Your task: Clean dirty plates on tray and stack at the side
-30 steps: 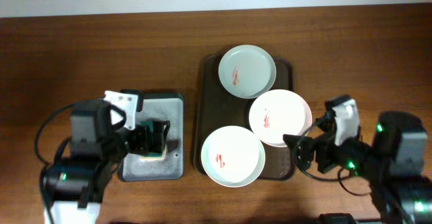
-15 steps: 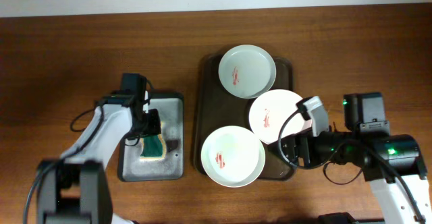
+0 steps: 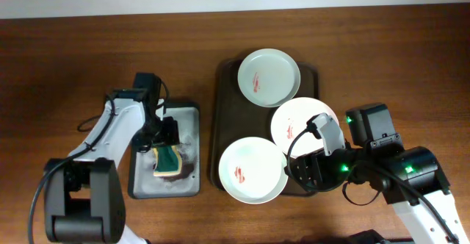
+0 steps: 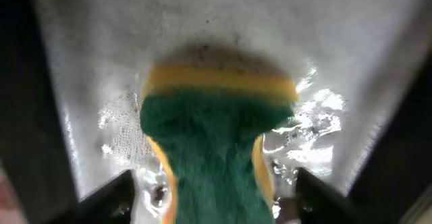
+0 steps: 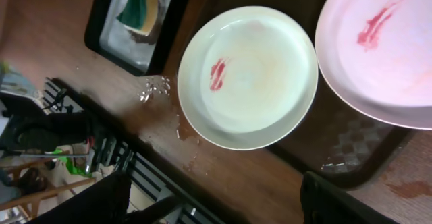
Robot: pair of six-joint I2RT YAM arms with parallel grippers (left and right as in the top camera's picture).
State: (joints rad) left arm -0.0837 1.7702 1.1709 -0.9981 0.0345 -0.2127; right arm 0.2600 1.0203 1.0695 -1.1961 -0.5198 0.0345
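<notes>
Brown wooden tabletop [image 3: 88, 45] fills our overhead view. On it lies a large dark brown rectangular tray [image 3: 226, 112] with a raised rim, carrying 3 round shallow white plates, each marked with a red smear. From the tray's centre, the first plate [image 3: 269, 77] sits at 12 o'clock. The second plate [image 3: 303, 128] sits at 3 o'clock, its edge out past the rim. The third plate [image 3: 252, 170] sits at 6 o'clock and overhangs the near rim.

Just beside that tray, at its 9 o'clock, we see a smaller grey metal tray [image 3: 188, 115] with a black rim, wet inside. Our left gripper [image 3: 167, 150] hangs over it, fingers open around a green-and-yellow sponge [image 3: 168, 162], which lies between them. We cannot tell whether the sponge touches the metal.

Our right gripper [image 3: 303, 173] hovers at the brown tray's 5 o'clock corner. Its fingers are spread wide with nothing between them, and the third plate lies just ahead. Water droplets [image 5: 155, 89] speckle the tabletop near that plate.
</notes>
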